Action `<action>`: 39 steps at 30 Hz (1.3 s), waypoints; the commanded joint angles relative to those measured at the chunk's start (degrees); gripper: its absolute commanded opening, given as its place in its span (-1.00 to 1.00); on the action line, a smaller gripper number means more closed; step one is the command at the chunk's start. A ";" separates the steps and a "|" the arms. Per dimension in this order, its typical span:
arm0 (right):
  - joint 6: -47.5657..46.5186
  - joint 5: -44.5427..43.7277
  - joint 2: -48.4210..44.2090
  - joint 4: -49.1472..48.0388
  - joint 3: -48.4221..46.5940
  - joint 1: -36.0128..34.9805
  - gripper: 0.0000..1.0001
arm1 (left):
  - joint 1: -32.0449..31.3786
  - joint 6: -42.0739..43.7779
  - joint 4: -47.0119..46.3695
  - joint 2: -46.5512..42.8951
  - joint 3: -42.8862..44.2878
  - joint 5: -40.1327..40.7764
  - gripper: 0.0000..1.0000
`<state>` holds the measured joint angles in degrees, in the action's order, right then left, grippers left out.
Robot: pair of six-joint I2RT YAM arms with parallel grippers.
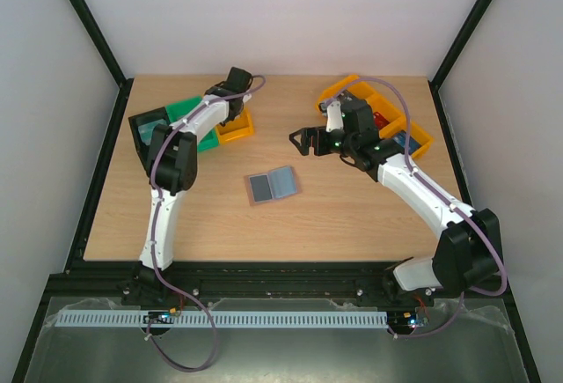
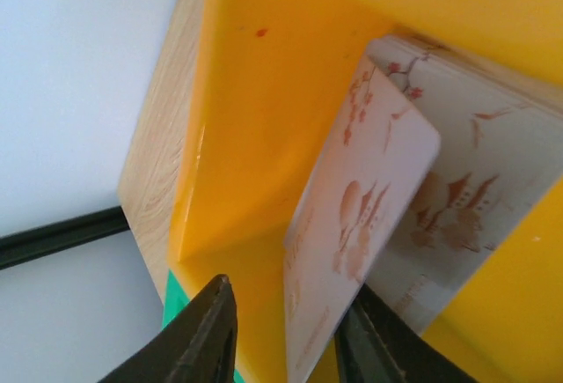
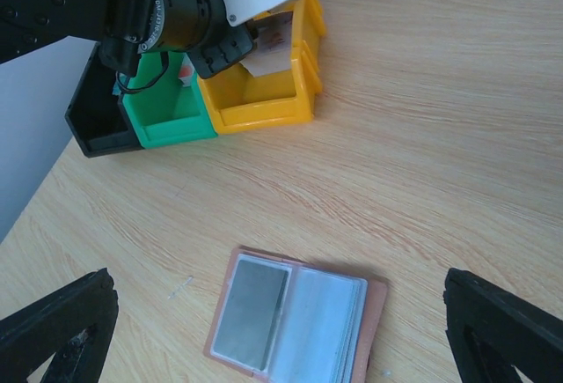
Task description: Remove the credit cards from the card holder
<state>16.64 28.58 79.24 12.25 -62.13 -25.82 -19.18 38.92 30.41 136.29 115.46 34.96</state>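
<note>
The card holder [image 3: 295, 317] lies opened flat near the middle of the table [image 1: 352, 216], its light inner side up; this way both panels are reachable from above. In its left panel a grey card [image 3: 251, 308] seems to sit in the pocket, so I judge that the task is not finished; the right panel looks empty, but I cannot be sure.

A whitish card with red print [image 2: 361, 216] stands on its edge in the yellow bin [image 2: 255, 119], and it leans toward a second card of the same print [image 2: 475, 189] at the bin's wall; the bin apparently serves as the place for removed cards. The left gripper [image 2: 286, 330] is down in this bin with its jaws a little parted; yellow shows between one finger and the card, so the card seems not pinched but let go.

The right gripper [image 1: 302, 139] hangs above the table beyond the holder, jaws spread wide and holding nothing; probably it waits there to keep out of the way.
</note>
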 commanded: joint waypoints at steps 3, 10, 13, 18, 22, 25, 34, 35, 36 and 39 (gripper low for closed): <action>-1.00 0.63 -0.41 0.23 0.34 0.35 0.97 | 0.37 1.06 -0.20 0.60 0.13 1.14 -0.12; -0.95 1.41 0.03 0.14 0.25 0.42 0.97 | 0.58 0.54 0.82 -2.77 -0.15 -3.62 0.52; -0.87 1.54 0.01 0.17 0.33 0.42 0.97 | 0.68 0.85 -0.67 -3.73 -0.15 -2.14 0.75; -0.94 0.51 -0.34 0.40 0.53 0.42 0.97 | 0.70 -0.74 -1.75 -8.07 -0.57 -3.56 0.92; -0.08 -1.20 -0.07 0.03 1.08 0.38 0.97 | 0.72 -4.69 -1.26 -16.22 -2.17 -8.65 0.98; 1.02 -3.87 1.22 -0.08 1.04 -0.92 0.96 | 0.92 -10.70 1.68 -24.14 -6.44 -18.10 0.99; 3.03 -28.02 12.44 3.47 -3.10 -17.57 0.92 | 7.21 -31.72 -6.98 -48.81 -38.00 -49.59 0.98; 3.46 -28.74 13.95 3.13 -3.22 -18.94 0.92 | 8.43 -33.23 -7.75 -50.31 -40.36 -50.08 0.99; 3.70 -29.53 15.58 3.00 -3.61 -20.09 0.92 | 9.53 -34.76 -8.42 -51.41 -42.34 -50.30 0.99; 3.86 -31.63 22.36 4.38 -6.95 -22.62 0.96 | 11.99 -37.99 -9.64 -53.82 -47.15 -51.48 0.98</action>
<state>19.16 4.38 95.96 14.26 -64.77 -46.09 -9.85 9.47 23.46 84.18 73.73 -9.65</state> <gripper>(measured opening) 0.973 0.992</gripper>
